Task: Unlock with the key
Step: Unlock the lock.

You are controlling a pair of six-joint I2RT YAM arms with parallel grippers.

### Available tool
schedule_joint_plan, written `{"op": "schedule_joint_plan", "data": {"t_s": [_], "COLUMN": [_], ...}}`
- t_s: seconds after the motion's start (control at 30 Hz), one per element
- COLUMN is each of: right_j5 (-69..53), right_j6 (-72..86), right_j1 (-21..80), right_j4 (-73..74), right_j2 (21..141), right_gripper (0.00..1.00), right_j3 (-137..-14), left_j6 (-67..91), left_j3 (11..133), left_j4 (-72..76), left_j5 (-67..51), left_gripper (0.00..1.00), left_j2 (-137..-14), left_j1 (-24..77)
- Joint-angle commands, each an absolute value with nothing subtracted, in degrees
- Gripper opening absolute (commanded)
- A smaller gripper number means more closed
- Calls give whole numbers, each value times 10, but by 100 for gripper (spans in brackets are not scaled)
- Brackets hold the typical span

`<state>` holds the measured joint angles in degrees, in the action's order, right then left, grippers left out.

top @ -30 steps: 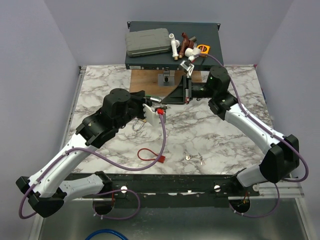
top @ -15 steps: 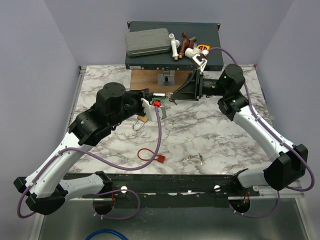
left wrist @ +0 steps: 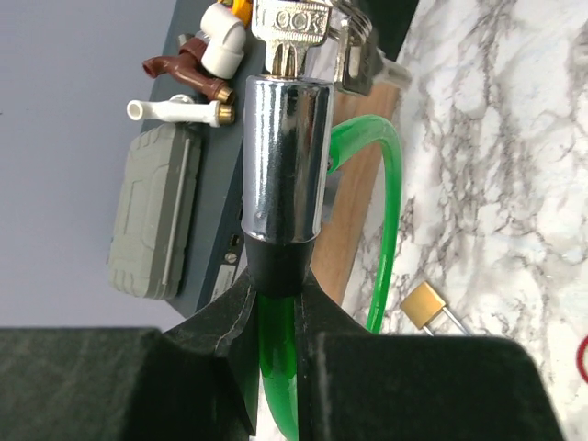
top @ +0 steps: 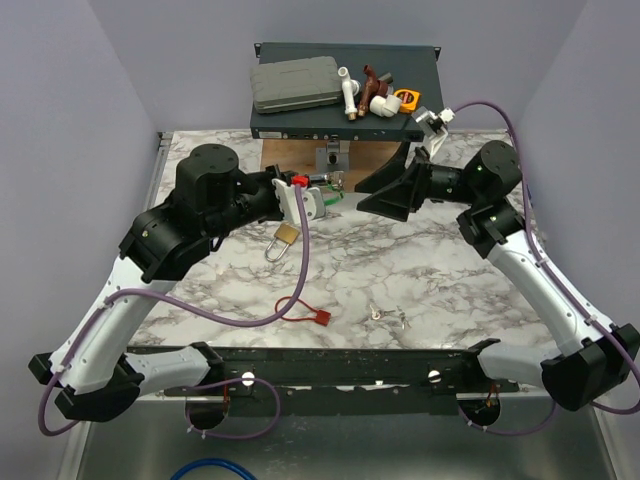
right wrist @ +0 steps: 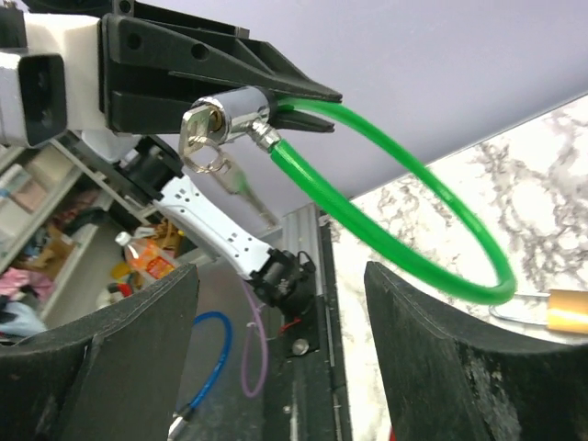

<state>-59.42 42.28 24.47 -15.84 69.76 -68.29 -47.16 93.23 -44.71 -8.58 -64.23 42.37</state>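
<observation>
Cable lock (left wrist: 280,156) is held in the air over the far middle of the bench (top: 430,260), just in front of the wooden board (top: 300,160) at the far edge. Its chrome barrel points towards the right arm, and its green cable loops away behind. The left claw (left wrist: 276,285) is closed tight on the lock's black collar, where the cable enters the barrel.

The right claw (right wrist: 280,276) faces the barrel end a little way off. Its fingers are spread wide, with nothing between them and touching nothing.

Beyond the far edge sits a dark equipment box (top: 340,125) with a grey case (top: 295,85) on top. A brass padlock (top: 285,235) lies on the bench under the left claw. A red cord loop (top: 300,310) lies towards the near edge.

The key (left wrist: 292,28) is in the barrel's end, with a ring hanging from it.
</observation>
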Motion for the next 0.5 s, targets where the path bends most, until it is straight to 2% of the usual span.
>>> {"op": "schedule_joint_plan", "data": {"t_s": [0.0,0.47], "right_j5": [-569,-509], "right_j6": [338,191], "right_j1": [245,339], "right_j4": [-159,-179], "right_j2": [687,688], "right_gripper": [75,74], "right_j3": [-670,-636], "left_j6": [-439,-375], "left_j3": [968,1045], "left_j4": [-480,-534], "left_j5": [-135,-184], "left_gripper": [0,0], "left_j2": [-656,-711], "left_j1": [421,421]}}
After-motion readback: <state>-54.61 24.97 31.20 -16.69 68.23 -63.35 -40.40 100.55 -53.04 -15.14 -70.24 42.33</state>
